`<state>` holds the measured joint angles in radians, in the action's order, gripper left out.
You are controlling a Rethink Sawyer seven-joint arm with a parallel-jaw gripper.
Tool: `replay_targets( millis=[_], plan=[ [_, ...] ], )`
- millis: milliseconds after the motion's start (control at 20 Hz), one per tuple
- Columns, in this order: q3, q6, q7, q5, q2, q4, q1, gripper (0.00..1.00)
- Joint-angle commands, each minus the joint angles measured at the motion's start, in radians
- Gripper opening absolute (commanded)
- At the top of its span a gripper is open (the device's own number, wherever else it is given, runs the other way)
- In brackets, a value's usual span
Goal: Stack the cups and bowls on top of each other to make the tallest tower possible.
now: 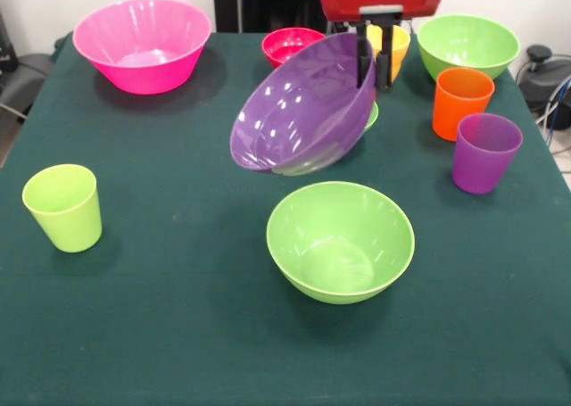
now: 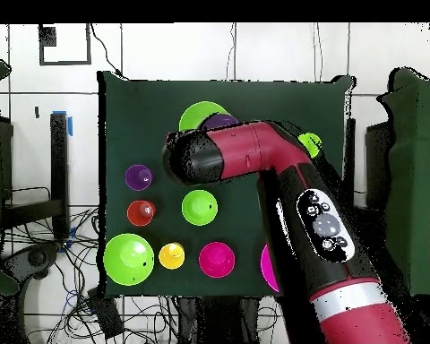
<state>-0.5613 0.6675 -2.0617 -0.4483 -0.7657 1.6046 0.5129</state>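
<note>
My gripper [image 1: 373,62] is shut on the rim of the wide purple bowl [image 1: 299,107] and holds it tilted in the air, its opening facing the camera. Just in front of it a lime green bowl [image 1: 340,241] stands upright. A small lime green bowl [image 1: 371,117] peeks out behind the purple bowl. In the overhead view the arm hides the gripper, and the purple bowl [image 2: 224,120] overlaps the green bowl [image 2: 199,116]. No stack stands; every other bowl and cup stands alone.
The pink bowl [image 1: 143,45] is at the far left and the small red bowl [image 1: 292,44] is behind the purple bowl. The yellow-orange cup [image 1: 396,47] is behind the gripper. A third green bowl [image 1: 468,45], the orange cup [image 1: 461,101] and the purple cup [image 1: 484,152] are at the right. The lime cup [image 1: 62,207] is at the left.
</note>
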Motion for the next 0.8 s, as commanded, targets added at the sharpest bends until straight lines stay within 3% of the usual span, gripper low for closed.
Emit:
replay_targets(
  millis=[50,800],
  plan=[
    [0.011,0.155,0.062,0.019,0.062,-0.133,-0.026,0.00],
    [-0.030,0.290,0.170,0.017,0.112,-0.329,-0.029,0.00]
  ],
)
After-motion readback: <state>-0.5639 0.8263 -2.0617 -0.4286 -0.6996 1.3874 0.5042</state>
